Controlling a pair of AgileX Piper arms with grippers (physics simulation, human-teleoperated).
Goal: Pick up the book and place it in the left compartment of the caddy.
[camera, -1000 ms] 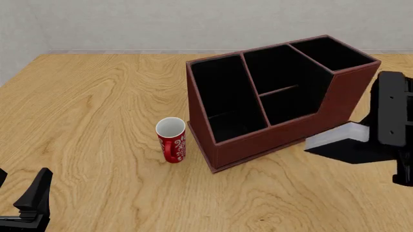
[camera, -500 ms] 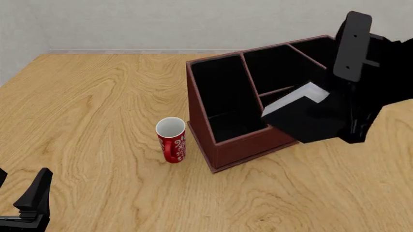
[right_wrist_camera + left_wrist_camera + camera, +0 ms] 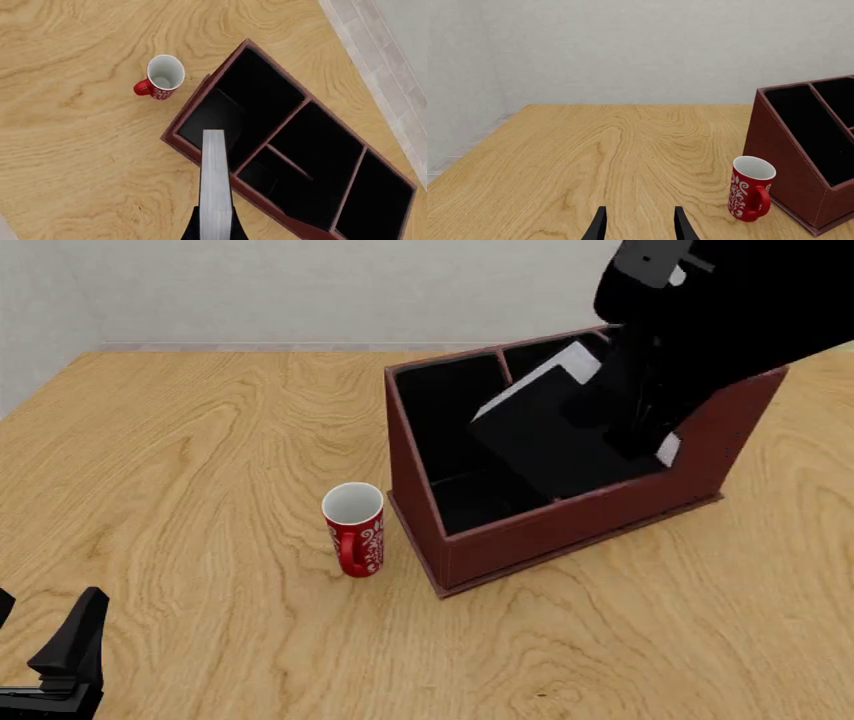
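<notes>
Far to the left of the caddy [image 3: 561,440], our left gripper [image 3: 639,225] waits low over the wooden table [image 3: 200,440]. Its two fingers are spread apart with nothing between them. Just beside the caddy's left wall stands the red mug [image 3: 355,530], close but not touching. We leave it alone.

Next comes the left compartment [image 3: 461,435], the long dark slot at the caddy's left end. It looks bare inside.

Above the caddy, our right gripper [image 3: 215,220] is pinching the book [image 3: 554,430] at one end. The book hangs tilted in the air, over the caddy's middle and reaching toward the left compartment.

So the picking up is done. We think what is left is to line the book up over the long slot, lower it in, and let go.
</notes>
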